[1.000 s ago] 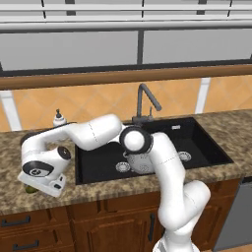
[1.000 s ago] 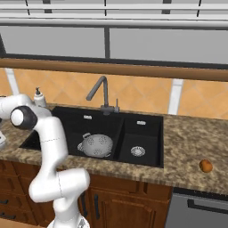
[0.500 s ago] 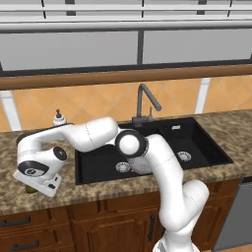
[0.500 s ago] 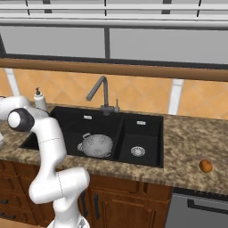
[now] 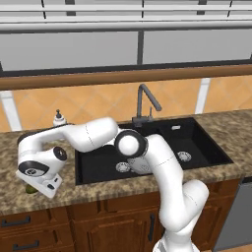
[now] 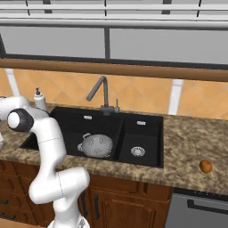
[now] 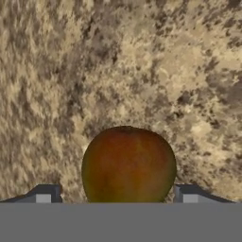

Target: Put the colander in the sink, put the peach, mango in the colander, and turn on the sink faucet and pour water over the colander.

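Left base view: arm reaching far left, end effector (image 5: 33, 186) low over the counter (image 5: 15, 197) beside the sink (image 5: 206, 147), a sliver of mango (image 5: 30, 189) under it.

Right base view: colander (image 6: 96, 145) already in the left basin; peach (image 6: 205, 166) alone on the far right, well apart.

Hand view: fingertips (image 7: 45, 194) spread either side of the fruit, not visibly touching. Probably firm, smooth, prone to roll; best pinched across the widest middle.
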